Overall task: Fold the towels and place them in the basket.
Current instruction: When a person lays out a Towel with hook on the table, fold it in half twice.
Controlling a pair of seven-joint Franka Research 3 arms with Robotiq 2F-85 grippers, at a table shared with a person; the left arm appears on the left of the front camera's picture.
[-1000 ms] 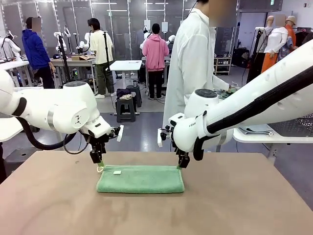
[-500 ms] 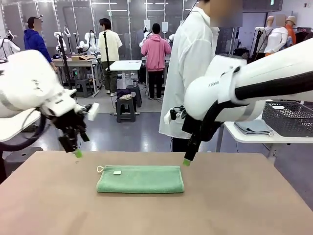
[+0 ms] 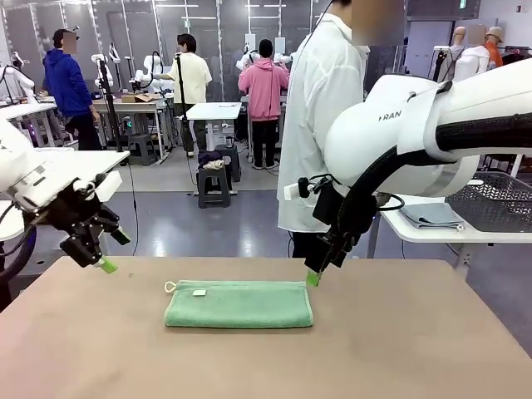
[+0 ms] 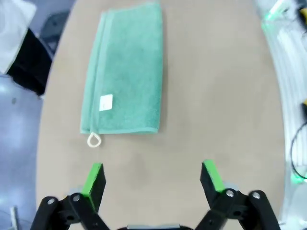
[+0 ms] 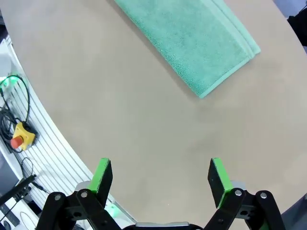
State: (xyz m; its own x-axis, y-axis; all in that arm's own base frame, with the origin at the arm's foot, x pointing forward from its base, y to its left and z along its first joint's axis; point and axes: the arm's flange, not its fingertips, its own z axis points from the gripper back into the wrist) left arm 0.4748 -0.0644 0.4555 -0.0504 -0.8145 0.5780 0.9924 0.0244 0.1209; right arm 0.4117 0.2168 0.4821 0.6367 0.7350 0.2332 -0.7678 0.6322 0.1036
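Front view, towel: the mint green towel (image 3: 238,303) is soft looped terry, folded into a long flat rectangle with rounded folded edges. It lies across the middle of the desk.
Front view, desk: the desk (image 3: 432,349) is a smooth, matt tan sheet.
Front view, left hand: the left hand (image 3: 115,252) hangs over the desk's far left corner, well apart from the towel. It is released and holds nothing.
Front view, right hand: the right hand (image 3: 313,277) hangs tilted, green tip down, near the towel's far right corner. It is released and holds nothing.
Front view, surroundings: a person in a white coat (image 3: 324,125) stands at the far edge, behind the right arm. To the right, a white side table (image 3: 432,234) carries the basket (image 3: 490,199), dark with lattice sides, and a folded grey cloth (image 3: 428,214) just beside it.
Left wrist view, hand: black fingers with flat green pads (image 4: 94,176) stand wide apart over bare desk, with nothing between them.
Left wrist view, towel: it lies lengthwise ahead of the fingers, its nap finely grained, with a hemmed band along one long side. The label (image 4: 106,102) is small, square and white. The loop (image 4: 94,140) is a thin cream cord ring at the near corner.
Right wrist view, hand: the fingers stand wide apart and empty over bare desk.
Right wrist view, towel: one end slants across the top, with twin hem ridges along its edge, apart from the fingers.
Right wrist view, surroundings: beyond the desk edge lie a white ribbed surface, dark cables and a yellow box (image 5: 19,136) with a red button.
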